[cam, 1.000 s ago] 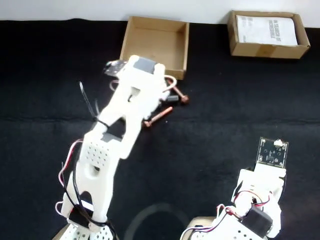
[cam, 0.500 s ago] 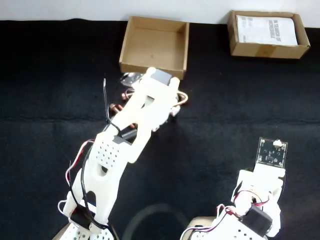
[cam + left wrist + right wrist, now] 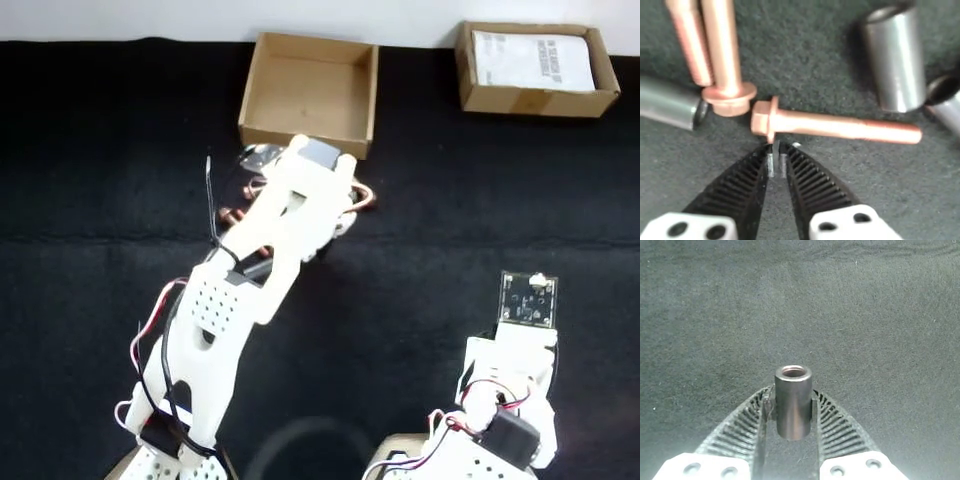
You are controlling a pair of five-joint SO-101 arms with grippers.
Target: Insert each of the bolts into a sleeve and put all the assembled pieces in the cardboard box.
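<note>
My left gripper (image 3: pixel 776 161) is shut with nothing between its fingers, its tips just short of the hex head of a copper bolt (image 3: pixel 835 127) lying flat on the black mat. Two more bolts (image 3: pixel 720 50) lie side by side beyond it. Steel sleeves lie around them: one (image 3: pixel 895 57), another (image 3: pixel 667 102) and a third at the edge (image 3: pixel 946 106). My right gripper (image 3: pixel 792 407) is shut on an upright dark sleeve (image 3: pixel 793 402), bore facing up. The left arm (image 3: pixel 300 200) leans over the bolt pile just in front of the open cardboard box (image 3: pixel 310 90).
A second cardboard box (image 3: pixel 535 70) holding a printed sheet stands at the back right. The right arm (image 3: pixel 525 340) sits low at the front right. Black mat (image 3: pixel 450 200) lies open between the arms.
The left arm swung right and came down over the bolts, covering the one that lay in the open. The right arm shifted slightly left, sleeve still held.
</note>
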